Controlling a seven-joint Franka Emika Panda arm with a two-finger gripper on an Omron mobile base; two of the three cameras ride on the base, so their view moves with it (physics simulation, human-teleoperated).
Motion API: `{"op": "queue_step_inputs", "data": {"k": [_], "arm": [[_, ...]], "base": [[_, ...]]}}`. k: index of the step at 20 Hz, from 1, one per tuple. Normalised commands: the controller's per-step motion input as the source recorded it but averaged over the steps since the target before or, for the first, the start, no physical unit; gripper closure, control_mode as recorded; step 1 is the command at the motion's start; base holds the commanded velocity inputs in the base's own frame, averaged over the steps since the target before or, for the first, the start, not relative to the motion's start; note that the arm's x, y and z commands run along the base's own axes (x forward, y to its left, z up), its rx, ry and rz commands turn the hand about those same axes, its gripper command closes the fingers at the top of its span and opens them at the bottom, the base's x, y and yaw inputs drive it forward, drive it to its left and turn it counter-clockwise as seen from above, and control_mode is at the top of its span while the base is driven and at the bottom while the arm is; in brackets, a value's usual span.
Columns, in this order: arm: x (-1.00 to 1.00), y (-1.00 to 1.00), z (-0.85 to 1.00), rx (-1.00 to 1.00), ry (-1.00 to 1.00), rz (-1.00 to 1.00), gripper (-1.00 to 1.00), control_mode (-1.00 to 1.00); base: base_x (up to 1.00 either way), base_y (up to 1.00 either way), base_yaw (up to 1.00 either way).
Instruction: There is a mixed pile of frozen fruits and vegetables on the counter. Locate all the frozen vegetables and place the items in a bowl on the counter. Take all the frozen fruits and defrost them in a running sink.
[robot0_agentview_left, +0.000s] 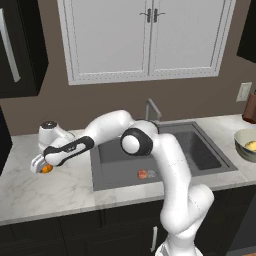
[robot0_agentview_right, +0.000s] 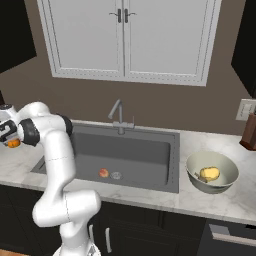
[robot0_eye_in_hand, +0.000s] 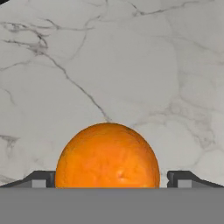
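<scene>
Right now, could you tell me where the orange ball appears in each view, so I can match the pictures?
Left base view: orange ball at far left, under the hand, on the counter.
Right base view: at the left edge.
Hand view: bottom centre, between the open fingers.
Shared landmark: the veined counter.

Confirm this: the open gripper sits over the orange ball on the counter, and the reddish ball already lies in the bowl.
Not quite. The reddish ball lies in the sink beside the drain, as the right base view shows; the bowl holds a yellow piece. The rest stands: the open gripper sits over the orange ball on the counter.
</scene>
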Motion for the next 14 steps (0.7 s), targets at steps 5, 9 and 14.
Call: {"op": "queue_step_inputs", "data": {"k": [5, 9, 14], "arm": [[0.07, 0.24, -0.16, 0.00, 0.00, 0.00, 1.00, -1.00], [-0.04, 0.03, -0.29, 0.00, 0.01, 0.00, 1.00, -1.00], [-0.08, -0.01, -0.20, 0.00, 0.01, 0.00, 1.00, -1.00]], "base": [[0.00, 0.00, 0.00], [0.00, 0.00, 0.00], [0.00, 0.00, 0.00]]}}
